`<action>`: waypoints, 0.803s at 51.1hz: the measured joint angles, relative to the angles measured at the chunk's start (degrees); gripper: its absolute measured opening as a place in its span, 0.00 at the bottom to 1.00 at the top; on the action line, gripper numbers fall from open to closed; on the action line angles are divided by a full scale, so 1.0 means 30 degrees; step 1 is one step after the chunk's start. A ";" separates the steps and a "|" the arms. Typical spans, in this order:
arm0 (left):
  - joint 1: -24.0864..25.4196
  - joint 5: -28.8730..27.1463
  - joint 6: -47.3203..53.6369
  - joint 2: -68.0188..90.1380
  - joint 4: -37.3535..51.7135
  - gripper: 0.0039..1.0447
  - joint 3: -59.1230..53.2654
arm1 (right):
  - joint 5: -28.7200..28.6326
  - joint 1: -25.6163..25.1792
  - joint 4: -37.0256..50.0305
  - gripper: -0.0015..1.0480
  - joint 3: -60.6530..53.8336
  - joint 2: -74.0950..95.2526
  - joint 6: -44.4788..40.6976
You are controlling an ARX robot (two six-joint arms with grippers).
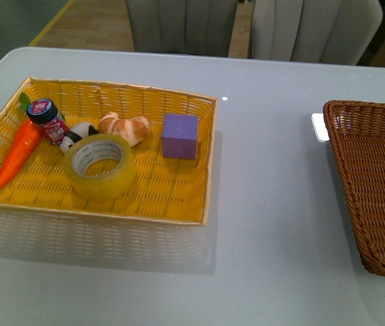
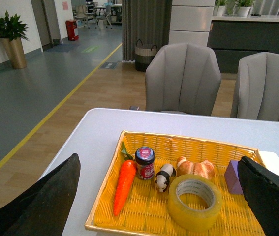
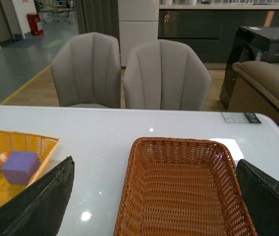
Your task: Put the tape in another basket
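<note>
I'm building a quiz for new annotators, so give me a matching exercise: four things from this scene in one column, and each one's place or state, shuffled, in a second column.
Column one:
1. tape
2. carrot
3. purple cube
4. brown basket

Column two:
A. empty, to the right of the yellow tray
B. leftmost thing in the tray
C. lies flat, hole upward, toward the tray's front
D. beside the tray's right rim

Pairs: 1-C, 2-B, 3-D, 4-A.
</note>
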 joint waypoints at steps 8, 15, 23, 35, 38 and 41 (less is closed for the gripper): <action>0.0007 0.0000 0.0000 0.0000 0.0000 0.92 0.0000 | 0.0000 0.0000 0.0000 0.91 0.0000 0.0000 0.0000; 0.0000 0.0000 0.0007 0.0000 0.0000 0.92 0.0000 | 0.0000 0.0000 0.0000 0.91 0.0000 0.0000 0.0000; 0.0000 0.0000 0.0000 0.0000 0.0000 0.92 0.0000 | 0.0000 0.0000 0.0000 0.91 0.0000 0.0000 0.0000; 0.0007 0.0000 0.0007 0.0000 0.0000 0.92 0.0000 | 0.0000 0.0000 0.0000 0.91 0.0000 0.0000 0.0000; 0.0000 0.0000 0.0000 0.0000 0.0000 0.92 0.0000 | 0.0000 0.0000 0.0000 0.91 0.0000 0.0000 0.0000; 0.0000 0.0000 0.0000 0.0000 0.0000 0.92 0.0000 | 0.0000 0.0000 0.0000 0.91 0.0000 0.0000 0.0000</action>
